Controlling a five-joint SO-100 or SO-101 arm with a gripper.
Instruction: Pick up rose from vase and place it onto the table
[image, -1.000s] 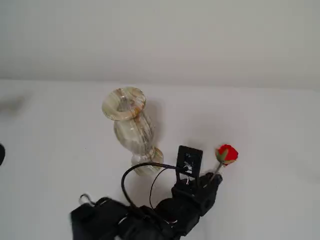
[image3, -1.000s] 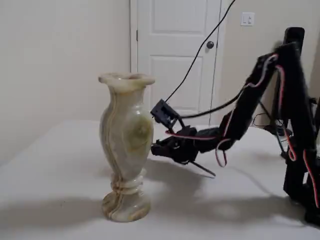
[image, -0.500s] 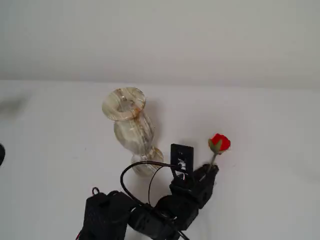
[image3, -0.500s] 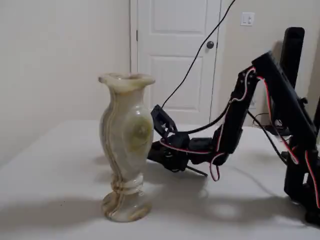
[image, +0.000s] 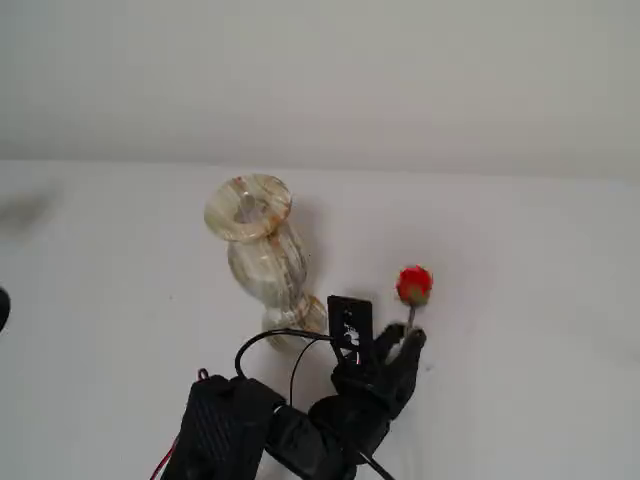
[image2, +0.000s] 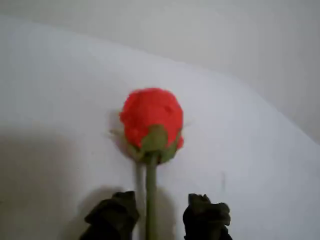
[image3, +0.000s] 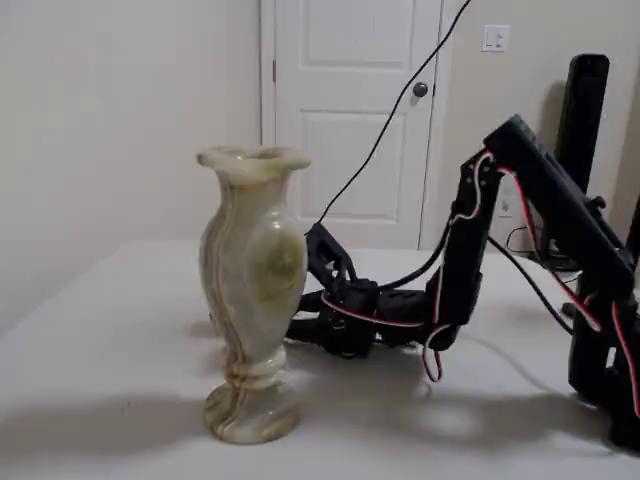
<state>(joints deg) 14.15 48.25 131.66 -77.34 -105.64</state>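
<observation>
Vase (image: 258, 250) stands empty; rose (image2: 151, 125) lies on table (image: 520, 300).

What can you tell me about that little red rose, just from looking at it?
The rose is a single small, tightly closed bright red bud with a few green sepals under it, on a thin, straight grey-green stem. It looks artificial, though I cannot be sure. It is out of the vase and lies low over the white table, to the vase's right in a fixed view. The stem runs between the black fingers of the gripper; a gap shows on either side, so no firm clamp is visible. The stem's lower end is hidden.
</observation>
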